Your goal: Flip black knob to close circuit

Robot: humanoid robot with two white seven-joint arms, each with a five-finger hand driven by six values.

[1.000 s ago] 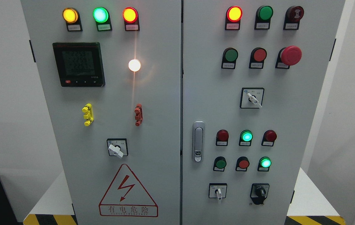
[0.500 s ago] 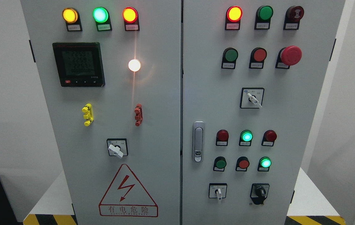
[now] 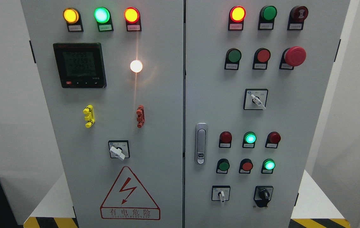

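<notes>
Grey cabinet door (image 3: pixel 294 126) carries black knob (image 3: pixel 263 194) (btm right), no hand visible.

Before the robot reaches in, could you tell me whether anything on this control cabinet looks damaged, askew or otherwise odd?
Nothing looks damaged. The cabinet doors sit shut, and the black knob at lower right is untouched. A bright round spot on the left door is a lit lamp rather than a fault. No robot hand is in view.

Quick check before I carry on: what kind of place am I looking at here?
Likely an electrical or plant room: a grey two-door control cabinet with lit indicator lamps, a red mushroom emergency-stop button, a black rotary knob and a red high-voltage warning triangle.
</notes>
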